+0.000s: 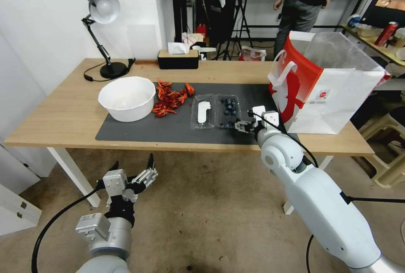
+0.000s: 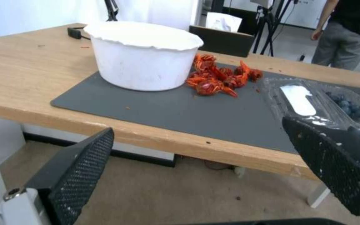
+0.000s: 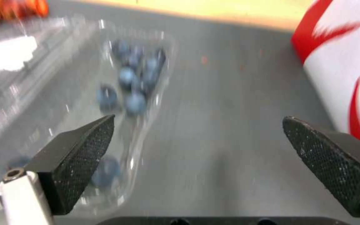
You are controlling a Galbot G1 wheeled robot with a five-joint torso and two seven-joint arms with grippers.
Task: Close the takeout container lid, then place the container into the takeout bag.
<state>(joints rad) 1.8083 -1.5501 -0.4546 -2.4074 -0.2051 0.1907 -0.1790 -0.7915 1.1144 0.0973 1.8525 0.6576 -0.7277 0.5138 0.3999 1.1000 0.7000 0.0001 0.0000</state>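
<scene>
The takeout container (image 1: 228, 112) is lying open and flat on the dark mat (image 1: 168, 125) near the middle of the table (image 1: 63, 112), its blueberry-filled half to the right and the lid (image 1: 203, 112), with its white oblong label facing up, spread out at the container's 9 o'clock. The right end effector (image 1: 244, 126) is hovering low over the mat at the container's 5 o'clock, just beside its near right corner, with its fingers (image 3: 80, 156) spread wide apart and holding nothing. The takeout bag (image 1: 325, 85) is standing upright and open-mouthed at the container's 3 o'clock, near it but apart, at the mat's right end. The left end effector (image 1: 133, 171) is hanging above table height in front of the table's front edge, off toward 7 o'clock from the container, its fingers also gaping and empty. A white bowl (image 1: 127, 98) is sitting at the mat's left end, with a pile of red crayfish (image 1: 171, 98) lying between it and the lid.
</scene>
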